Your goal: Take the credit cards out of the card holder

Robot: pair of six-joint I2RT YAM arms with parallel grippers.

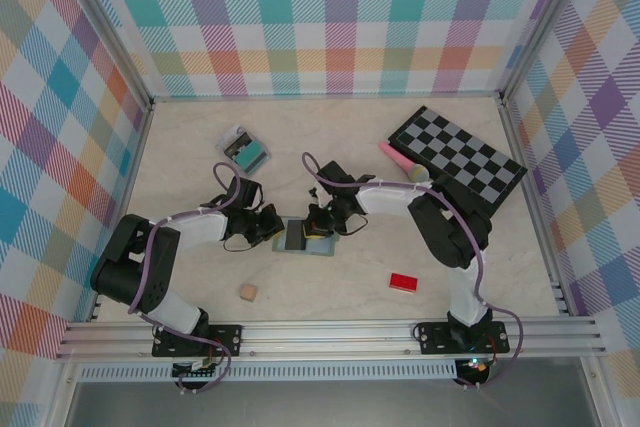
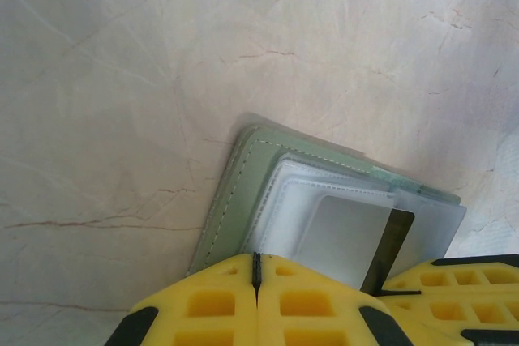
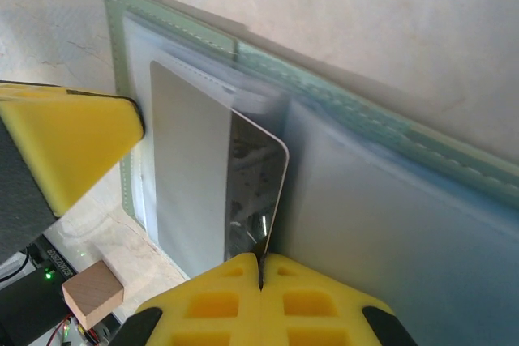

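- A pale, marble-veined table (image 1: 330, 137) stands inside walls (image 1: 330, 17) of pastel plaid.
- The card holder (image 1: 318, 251) lies open and flat at the middle of the table, between the two grippers. Its long axis runs left to right, and its inside faces up.
- Its cover is soft grey-green with a pale stitched seam along rounded edges. Inside are frosted clear plastic sleeves.
- The dark grey card (image 3: 255, 192) sits in the left half, long axis near to far. Part is under the frosted sleeve, and a bare glossy strip with a rounded corner sticks out toward the fold.
- The right gripper (image 3: 261, 275) has ribbed yellow fingers. They are pressed together on the near corner of the dark grey card.
- The left gripper (image 2: 256, 281) is closed, its yellow fingers meeting with no gap. Its tips sit at the left edge of the card holder, and I cannot tell whether they pinch it.
- The teal card (image 1: 253, 155) lies flat, far and left of the card holder, well apart from it.
- A black-and-grey checkered board (image 1: 455, 157) lies far right at a slant, with a pink stick (image 1: 400, 162) at its left edge.
- A small red block (image 1: 403, 282) lies near right.
- A wooden cube (image 1: 247, 293) sits near left.
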